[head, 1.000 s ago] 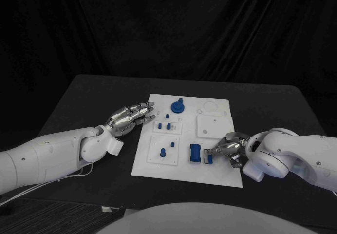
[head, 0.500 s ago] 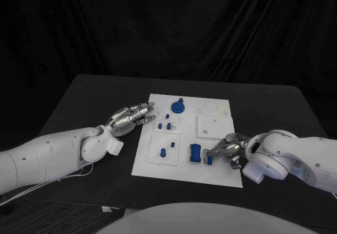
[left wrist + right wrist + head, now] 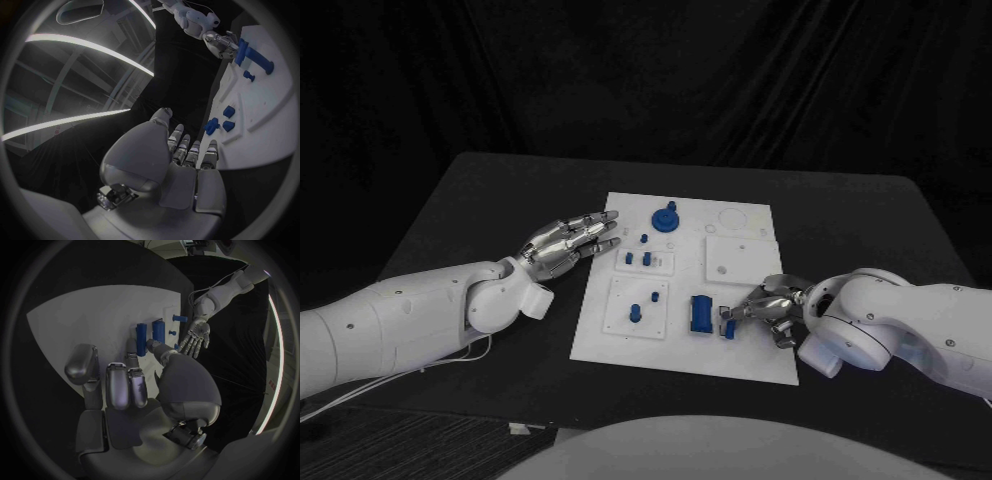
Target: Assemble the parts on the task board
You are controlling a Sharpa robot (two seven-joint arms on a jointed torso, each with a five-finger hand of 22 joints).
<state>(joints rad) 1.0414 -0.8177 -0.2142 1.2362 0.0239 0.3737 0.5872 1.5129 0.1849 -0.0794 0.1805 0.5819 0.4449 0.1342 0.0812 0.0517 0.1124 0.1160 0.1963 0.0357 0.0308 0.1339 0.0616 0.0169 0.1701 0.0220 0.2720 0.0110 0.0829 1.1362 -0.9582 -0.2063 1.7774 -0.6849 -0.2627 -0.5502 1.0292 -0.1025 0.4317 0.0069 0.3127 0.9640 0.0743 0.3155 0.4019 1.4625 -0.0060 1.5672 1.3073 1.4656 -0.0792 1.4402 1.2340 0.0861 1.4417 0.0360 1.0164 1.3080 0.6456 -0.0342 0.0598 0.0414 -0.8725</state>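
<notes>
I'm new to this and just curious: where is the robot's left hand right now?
In the head view the left hand hangs open, turned on its side, over the black table just off the white task board's left edge, level with the small blue parts.

Task board (image 3: 740, 355): matt white plastic. Parts (image 3: 700, 315): smooth blue plastic. Hands (image 3: 567, 243): glossy silver metal. Table (image 3: 488, 200): matt black.

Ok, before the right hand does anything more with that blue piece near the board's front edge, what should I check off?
1. Right hand at the small blue part: ok, fingers on it.
2. Firm hold on that part: cannot tell.
3. Tall blue block beside it standing upright: ok.
4. Left hand clear of the task board: ok, open beside its left edge.
5. Part seated in its slot: cannot tell.
</notes>
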